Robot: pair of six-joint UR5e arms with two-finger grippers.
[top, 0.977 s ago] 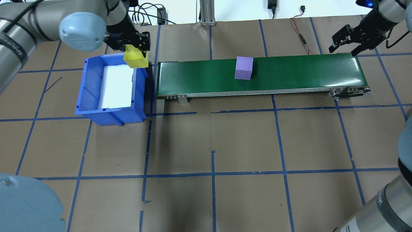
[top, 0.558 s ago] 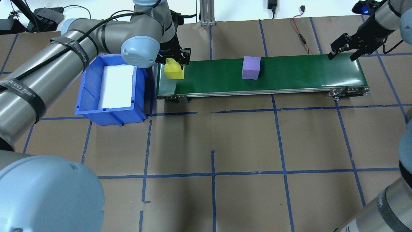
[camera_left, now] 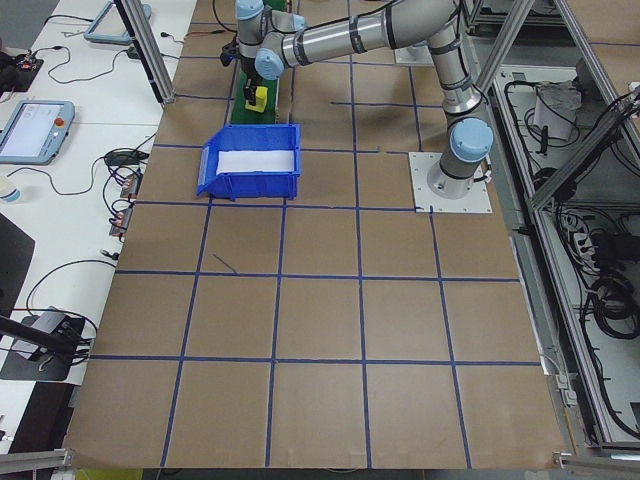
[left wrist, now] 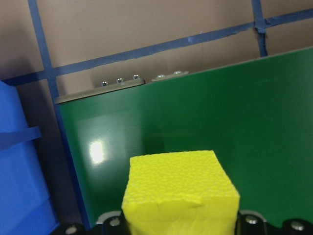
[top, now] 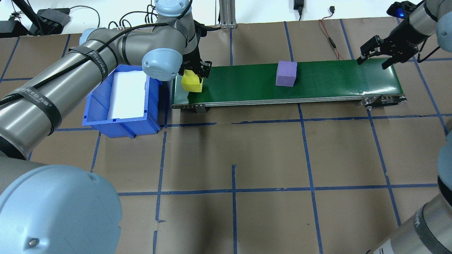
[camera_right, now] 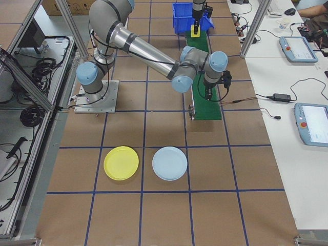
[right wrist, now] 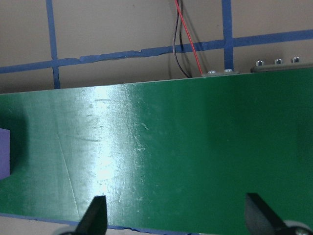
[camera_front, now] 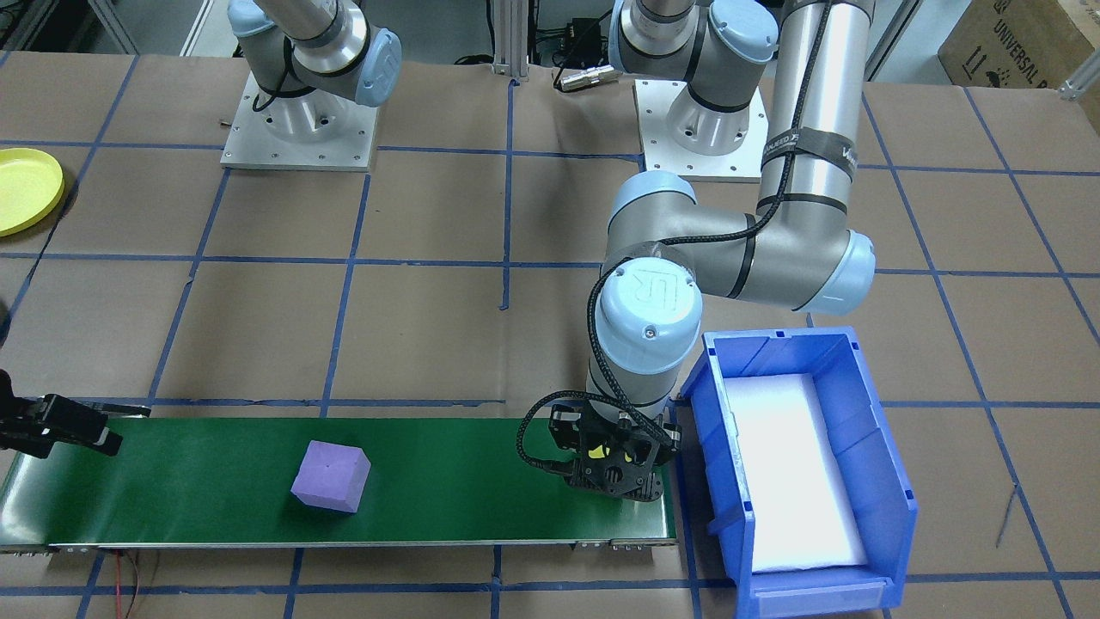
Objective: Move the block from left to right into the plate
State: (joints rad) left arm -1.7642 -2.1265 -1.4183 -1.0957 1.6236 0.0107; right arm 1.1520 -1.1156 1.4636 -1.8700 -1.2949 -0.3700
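At the belt's left end the left gripper (top: 196, 72) holds the yellow block (top: 191, 82) clamped just over the green conveyor belt (top: 317, 83) – the step is feeding, so next it should release – while the right gripper (top: 377, 55) waits, jaws apart, at the far end and the yellow plate (camera_right: 121, 162) lies well apart.

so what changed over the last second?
The left tool carried the yellow block from over the blue bin to the green belt's near end, still gripped. The purple block rode rightward toward the right tool, which stayed open at the far end. The bin didn't move.
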